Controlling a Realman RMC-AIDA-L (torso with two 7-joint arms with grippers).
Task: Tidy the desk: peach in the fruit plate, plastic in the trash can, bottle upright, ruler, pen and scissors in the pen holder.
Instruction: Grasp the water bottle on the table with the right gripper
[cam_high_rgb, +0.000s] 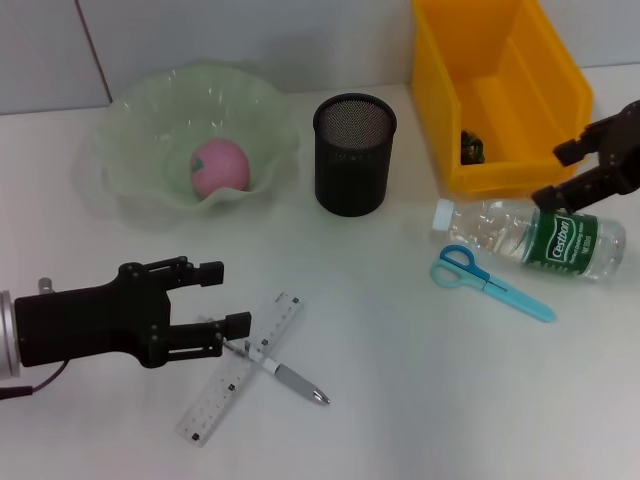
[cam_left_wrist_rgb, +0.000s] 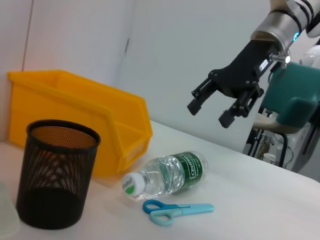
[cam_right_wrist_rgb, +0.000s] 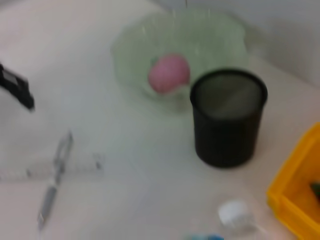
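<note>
The pink peach (cam_high_rgb: 220, 167) lies in the green wavy fruit plate (cam_high_rgb: 140, 120). On the table, the clear ruler (cam_high_rgb: 225, 385) is crossed by the pen (cam_high_rgb: 290, 378). My left gripper (cam_high_rgb: 228, 298) is open just left of them, its lower finger by the pen's end. The bottle (cam_high_rgb: 535, 235) lies on its side with the blue scissors (cam_high_rgb: 490, 283) in front of it. Just above the bottle, my right gripper (cam_high_rgb: 556, 175) is open and holds nothing. The black mesh pen holder (cam_high_rgb: 354, 155) stands empty. A small dark green piece (cam_high_rgb: 472, 148) lies in the yellow trash can (cam_high_rgb: 500, 90).
The left wrist view shows the pen holder (cam_left_wrist_rgb: 55, 180), the yellow bin (cam_left_wrist_rgb: 80, 115), the bottle (cam_left_wrist_rgb: 167, 175), the scissors (cam_left_wrist_rgb: 175, 210) and my right gripper (cam_left_wrist_rgb: 216, 111) above them. A wall stands behind the table.
</note>
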